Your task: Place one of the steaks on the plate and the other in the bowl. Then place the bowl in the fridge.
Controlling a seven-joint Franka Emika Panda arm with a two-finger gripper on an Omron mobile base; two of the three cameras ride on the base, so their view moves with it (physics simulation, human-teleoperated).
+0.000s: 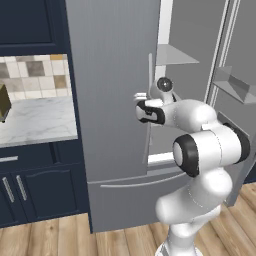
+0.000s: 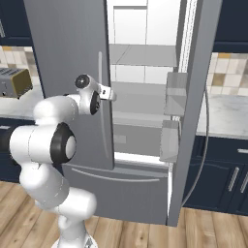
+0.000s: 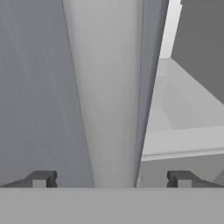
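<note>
Fridge (image 2: 72, 58) stands directly ahead, right door swung wide, left door shut; its handle (image 3: 109, 96) is straddled by the gripper (image 3: 111, 179), jaws fully spread, best closed squarely before pulling along the hinge arc.

The fridge (image 1: 112, 100) in front of me looks like brushed grey metal, matt. The counter (image 1: 35, 120) is glossy marbled stone, and the floor (image 1: 50, 240) is pale wood planks.

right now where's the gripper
The gripper is open at the fridge's left door, its fingertips either side of the door's vertical handle.
</note>
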